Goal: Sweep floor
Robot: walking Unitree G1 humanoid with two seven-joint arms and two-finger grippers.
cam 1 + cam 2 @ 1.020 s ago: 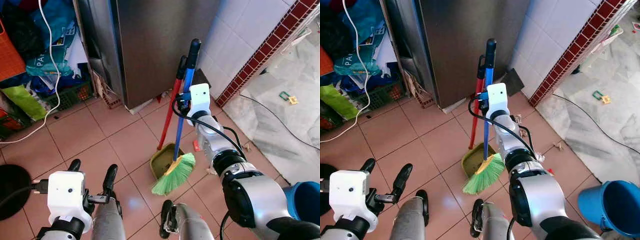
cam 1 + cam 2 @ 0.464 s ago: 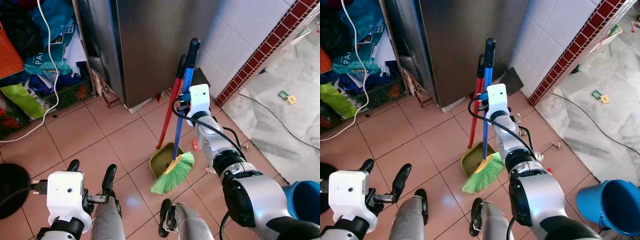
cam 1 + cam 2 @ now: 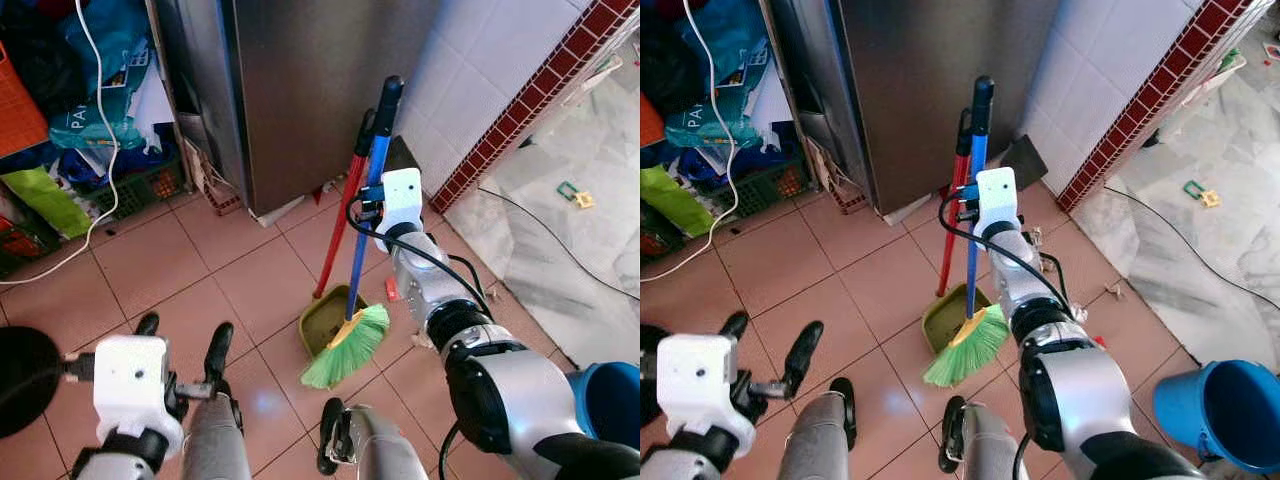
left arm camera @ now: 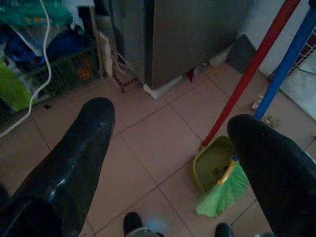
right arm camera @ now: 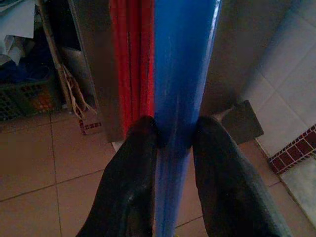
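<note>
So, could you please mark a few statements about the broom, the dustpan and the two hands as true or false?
1. The right hand is shut on the blue broom handle. True.
2. The left hand holds the dustpan. False: it is open and holds nothing.
3. The broom's bristles are green. True.
4. The dustpan's handle is yellow. False: it is red.
5. A blue bucket stands on the robot's right. True.

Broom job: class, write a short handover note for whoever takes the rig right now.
Right gripper: shut on the blue-handled broom with green bristles, held nearly upright by the steel cabinet.
Left gripper: open, holding nothing, low over the tiles.
Green dustpan with red handle sits just behind the bristles.
Done: broom grasped.
Left: sweep the tile floor, collect into the dustpan.
</note>
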